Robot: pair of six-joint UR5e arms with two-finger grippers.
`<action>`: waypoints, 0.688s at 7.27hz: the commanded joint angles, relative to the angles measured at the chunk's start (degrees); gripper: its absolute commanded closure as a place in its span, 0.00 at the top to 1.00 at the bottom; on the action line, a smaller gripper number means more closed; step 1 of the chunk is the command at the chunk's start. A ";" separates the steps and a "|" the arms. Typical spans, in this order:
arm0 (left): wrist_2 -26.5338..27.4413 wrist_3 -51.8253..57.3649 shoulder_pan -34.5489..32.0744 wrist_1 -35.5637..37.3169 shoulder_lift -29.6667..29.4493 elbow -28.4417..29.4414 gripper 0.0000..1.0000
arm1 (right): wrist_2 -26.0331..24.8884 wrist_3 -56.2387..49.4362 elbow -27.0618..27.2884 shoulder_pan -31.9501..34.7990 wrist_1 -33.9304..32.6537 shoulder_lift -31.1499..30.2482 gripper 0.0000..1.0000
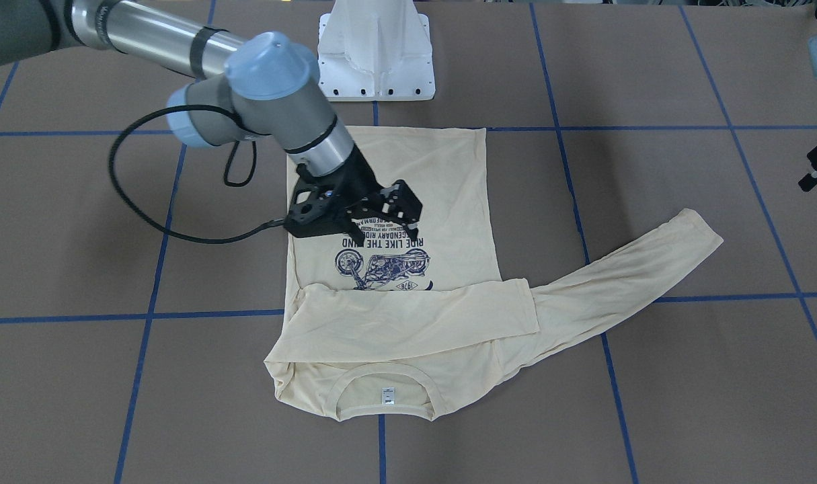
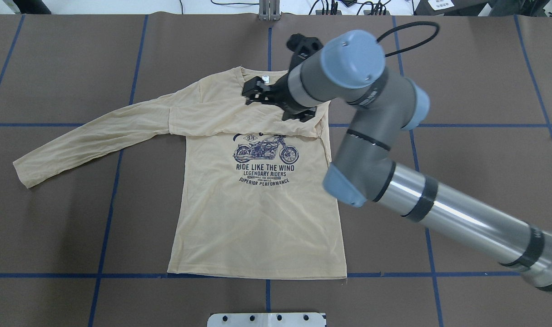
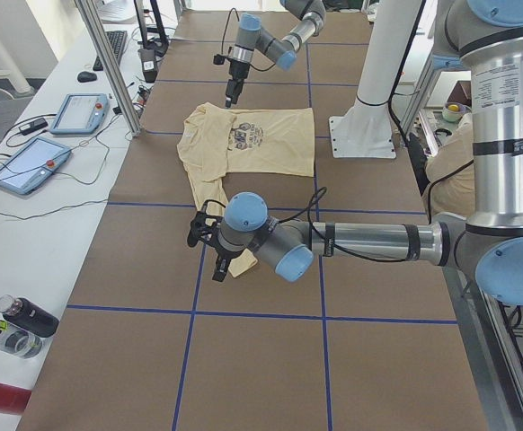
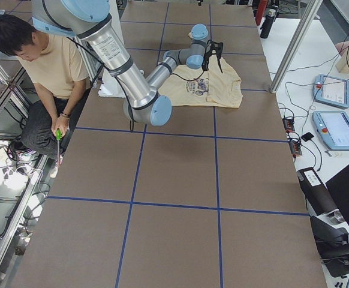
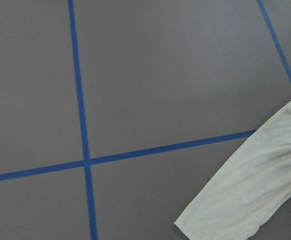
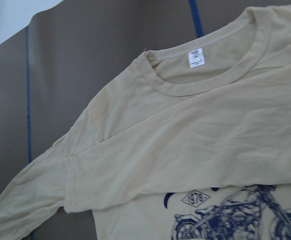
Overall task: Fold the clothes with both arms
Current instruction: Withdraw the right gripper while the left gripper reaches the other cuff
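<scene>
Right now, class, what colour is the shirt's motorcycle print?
Dark navy; motorcycle print shows best overhead exterior.

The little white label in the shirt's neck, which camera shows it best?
The right wrist view: the label sits close and large inside the neckline. The front-facing view shows a tiny white square. Overhead, the right gripper crowds it; the other views show it too small or not at all.
</scene>
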 commanded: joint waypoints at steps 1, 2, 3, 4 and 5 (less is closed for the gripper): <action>-0.17 -1.58 5.23 -6.75 -0.25 5.93 1.00 | 12.60 -0.62 5.39 10.45 0.18 -11.19 0.99; 0.09 -1.41 7.86 -7.73 -0.25 6.99 0.99 | 12.12 -0.62 7.58 10.58 -0.08 -14.53 0.99; 0.09 -1.14 9.10 -8.17 -0.86 9.35 0.99 | 12.20 -0.62 7.87 11.19 0.44 -16.66 0.99; 0.09 -1.23 9.46 -10.87 -2.95 13.47 0.98 | 12.02 -0.62 8.04 11.20 0.53 -16.94 0.99; 0.00 -1.23 9.73 -12.38 -3.49 14.81 0.98 | 12.11 -0.62 9.52 11.89 0.53 -17.90 0.99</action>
